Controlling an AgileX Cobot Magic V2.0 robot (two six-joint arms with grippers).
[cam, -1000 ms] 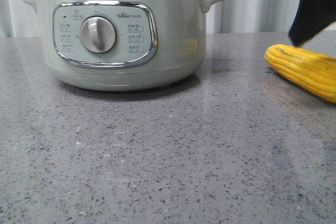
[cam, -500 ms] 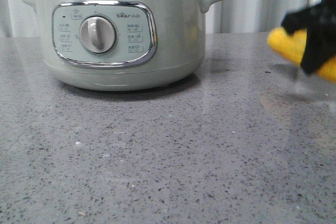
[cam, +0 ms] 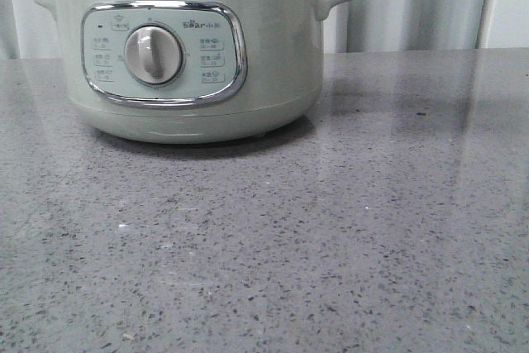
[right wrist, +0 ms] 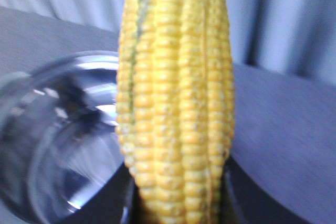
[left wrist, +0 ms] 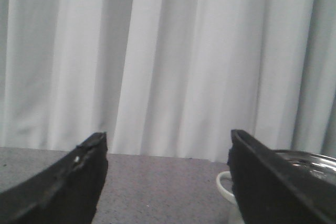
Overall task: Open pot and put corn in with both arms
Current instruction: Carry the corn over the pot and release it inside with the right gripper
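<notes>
We're on a grey speckled stone table (cam: 347, 237) with pale pleated curtains (cam: 413, 6) hanging behind it. The pot (cam: 190, 55) sits at the back left with its lid off, steel rim showing. Our left gripper (left wrist: 168, 182) hangs wide open with nothing between the fingers, the pot's handle just beside it. The corn (right wrist: 176, 103) is clamped in our right gripper (right wrist: 178, 203), up over the pot's shiny bowl.

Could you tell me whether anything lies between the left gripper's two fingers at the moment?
Nothing does. In the left wrist view the left gripper stands open, and between its fingers only grey table and curtain show; the pot peeks past one finger.
</notes>
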